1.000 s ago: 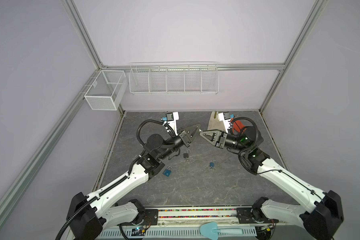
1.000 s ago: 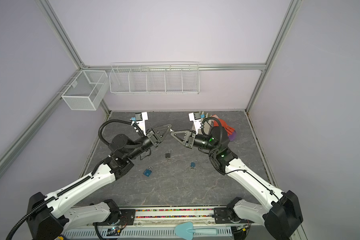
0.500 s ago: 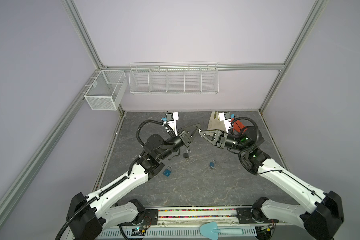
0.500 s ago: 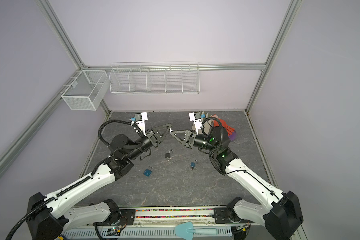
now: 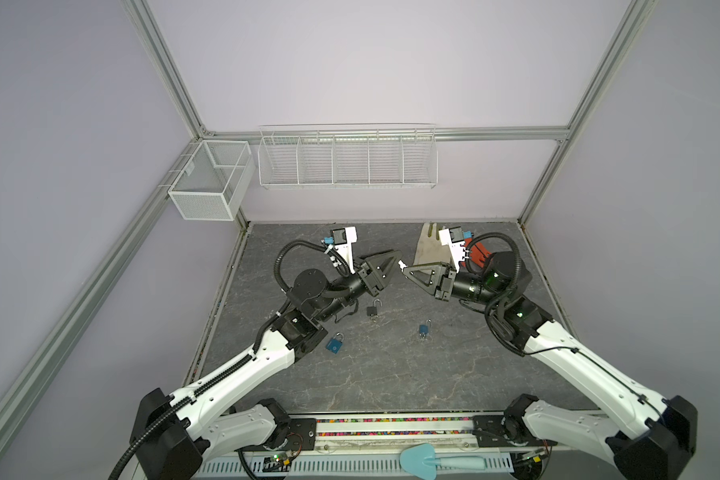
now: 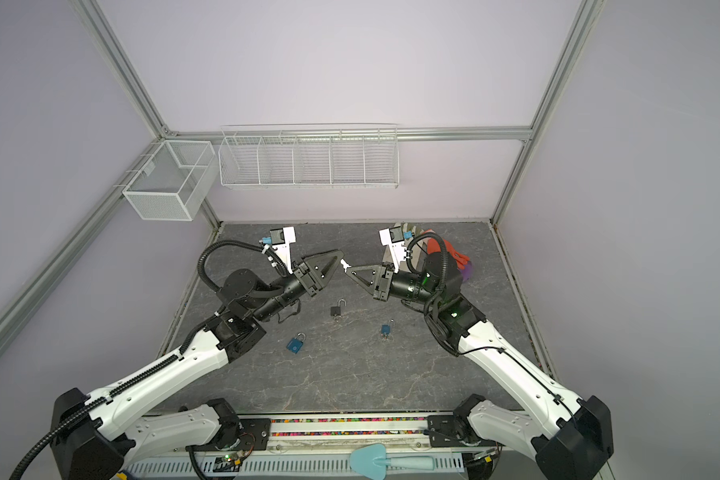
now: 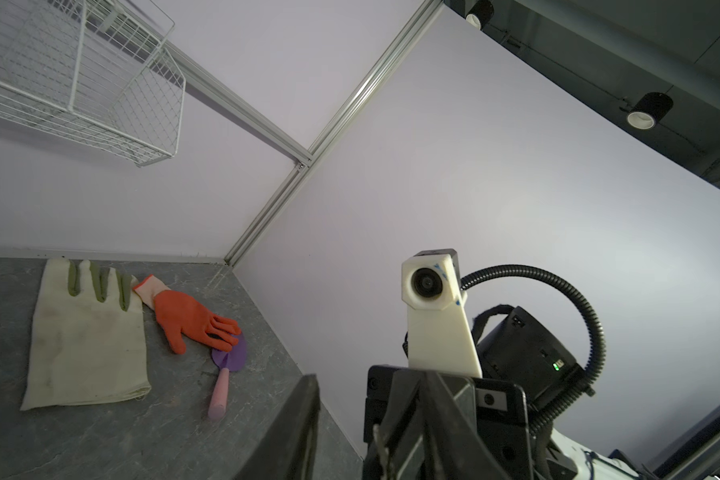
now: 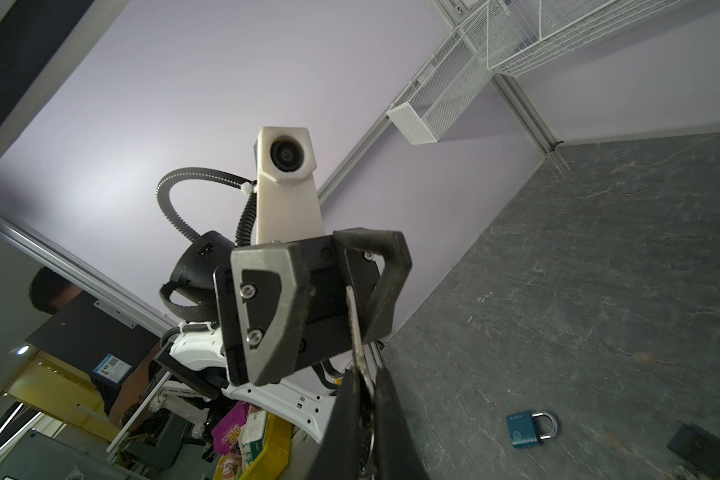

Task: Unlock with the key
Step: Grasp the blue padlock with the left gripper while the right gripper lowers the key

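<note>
Parted since a second ago: jaws of left gripper (image 5: pixel 396 261), then together, now standing apart; arms otherwise hardly shifted.

Key (image 8: pixel 353 316) clamped by its ring end between the closed jaws of right gripper (image 8: pixel 366 382), blade sticking out leftward and reaching in between the open left jaws; touching either of them or not, cannot tell. Held in mid-air over the far middle of the grey table (image 5: pixel 350 382), well above the locks.

Below and nearer: black padlock (image 5: pixel 373 310), shackle seemingly swung open; right blue padlock (image 5: pixel 424 331) just nearer and to its right; left blue padlock (image 5: pixel 334 344) nearer still, beside the left arm. Far right corner: cream glove (image 7: pixel 88 332), orange glove (image 7: pixel 192 320), purple trowel (image 7: pixel 227 365), all well apart from the work.

Risks, by judgement: thin pinch on a small flat key, so easy to twist or slip once pressed into a keyhole; possible snag on a left jaw if drawn back crooked; no lock held, so likely to skid across the table unless pinned first by the left gripper.

Pose: both arms reaching up and forward from the near rail, wrists raised, grippers roughly level and nearly tip to tip, left one pointing right, right one pointing left, both clear of the table.
</note>
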